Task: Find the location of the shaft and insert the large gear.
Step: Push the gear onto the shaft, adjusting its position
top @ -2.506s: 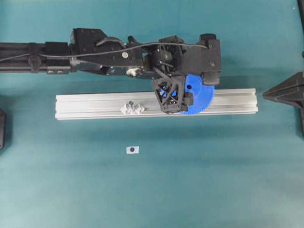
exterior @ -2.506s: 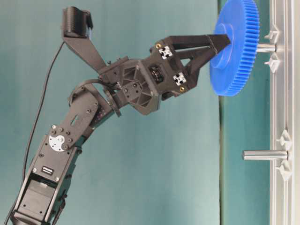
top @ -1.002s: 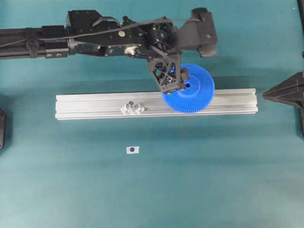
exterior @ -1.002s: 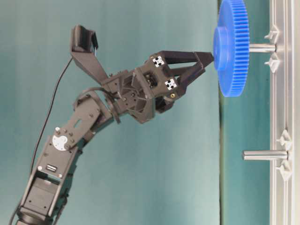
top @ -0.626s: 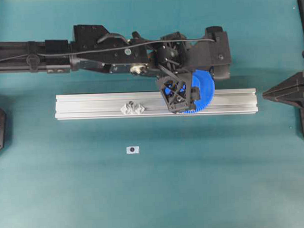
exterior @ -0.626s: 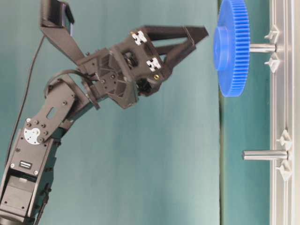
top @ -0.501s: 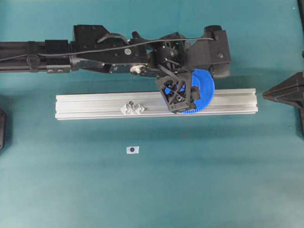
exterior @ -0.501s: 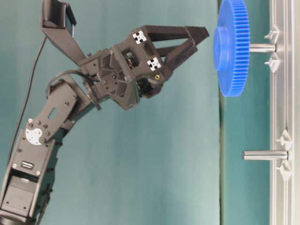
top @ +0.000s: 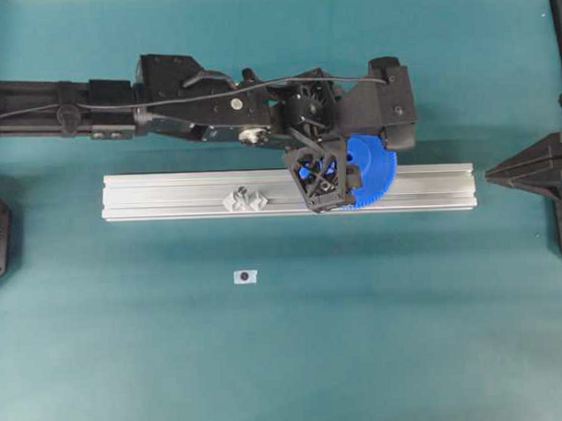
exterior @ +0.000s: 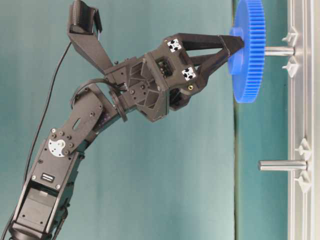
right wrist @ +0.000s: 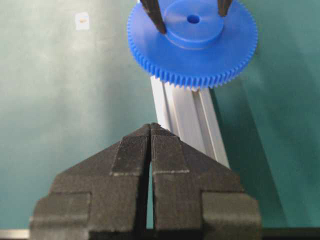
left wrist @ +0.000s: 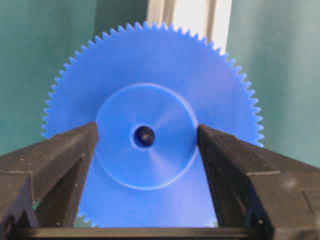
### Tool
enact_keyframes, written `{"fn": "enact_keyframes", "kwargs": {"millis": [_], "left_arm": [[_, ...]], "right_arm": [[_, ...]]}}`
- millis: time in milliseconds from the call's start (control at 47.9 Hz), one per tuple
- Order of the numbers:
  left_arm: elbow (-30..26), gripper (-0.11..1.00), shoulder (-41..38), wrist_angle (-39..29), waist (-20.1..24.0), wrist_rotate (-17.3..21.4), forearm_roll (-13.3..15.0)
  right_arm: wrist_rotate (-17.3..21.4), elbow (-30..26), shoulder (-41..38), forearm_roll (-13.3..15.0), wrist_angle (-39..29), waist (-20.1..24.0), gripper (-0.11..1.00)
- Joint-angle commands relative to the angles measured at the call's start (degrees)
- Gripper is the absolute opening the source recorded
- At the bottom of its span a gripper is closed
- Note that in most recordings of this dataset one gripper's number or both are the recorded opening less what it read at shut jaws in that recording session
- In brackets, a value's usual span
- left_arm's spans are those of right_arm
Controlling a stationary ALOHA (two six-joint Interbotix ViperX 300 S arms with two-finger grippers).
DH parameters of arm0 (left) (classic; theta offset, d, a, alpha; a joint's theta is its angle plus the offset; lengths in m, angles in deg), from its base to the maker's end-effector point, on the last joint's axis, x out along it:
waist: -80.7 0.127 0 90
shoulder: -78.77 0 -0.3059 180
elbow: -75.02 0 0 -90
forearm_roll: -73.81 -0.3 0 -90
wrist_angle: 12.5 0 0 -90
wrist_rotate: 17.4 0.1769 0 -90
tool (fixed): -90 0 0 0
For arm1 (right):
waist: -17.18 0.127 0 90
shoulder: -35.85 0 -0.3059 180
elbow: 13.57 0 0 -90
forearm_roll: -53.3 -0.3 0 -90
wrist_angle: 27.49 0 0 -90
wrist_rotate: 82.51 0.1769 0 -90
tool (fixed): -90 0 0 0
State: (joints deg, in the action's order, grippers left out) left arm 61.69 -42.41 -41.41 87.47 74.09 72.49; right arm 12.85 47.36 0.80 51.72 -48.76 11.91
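your left gripper point(left wrist: 145, 145) stands spread, one finger point(left wrist: 60, 160) at each side of the raised hub of the large gear point(left wrist: 150, 135). the gear sits on the shaft point(exterior: 279, 50), clear of the rail point(top: 170, 196), toward its right end. your right gripper point(right wrist: 150, 135) is closed on nothing, past that end.

One blue gear point(top: 370, 173). One rail point(top: 170, 196). Two shafts on the rail: one point(exterior: 278, 50) carrying the gear, one point(exterior: 282, 165) bare. One small tag point(top: 245, 277) near the rail. Two arms.
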Motion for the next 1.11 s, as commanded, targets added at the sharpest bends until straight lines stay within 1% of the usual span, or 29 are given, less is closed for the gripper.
{"fn": "enact_keyframes", "kwargs": {"millis": [0,209,271,647,773,1086], "left_arm": [[-0.97,0.78,0.97,0.35,-1.05,-0.70,-0.18],[-1.05,0.78,1.05,0.44,-3.08,-4.57,-0.18],[-0.79,0.78,1.23,0.44,-3.60,-4.92,-0.18],[0.79,0.78,5.01,-1.67,-3.96,-6.06,-0.18],[0.88,0.78,4.83,-1.49,-4.22,-7.12,-0.18],[-0.62,0.78,4.13,-0.26,-3.78,-6.68,-0.18]], "right_arm": [[0.53,-0.97,-0.35,-0.09,0.44,-0.18,0.01],[0.62,-0.97,-0.35,-0.09,0.53,-0.18,0.01],[0.62,-0.97,-0.35,0.00,0.53,-0.18,0.01],[0.62,-1.05,-0.35,-0.09,0.53,-0.18,0.01],[0.62,-0.79,-0.26,-0.09,0.53,-0.18,0.01],[0.62,-0.70,-0.09,0.00,0.62,-0.18,0.01]]}}
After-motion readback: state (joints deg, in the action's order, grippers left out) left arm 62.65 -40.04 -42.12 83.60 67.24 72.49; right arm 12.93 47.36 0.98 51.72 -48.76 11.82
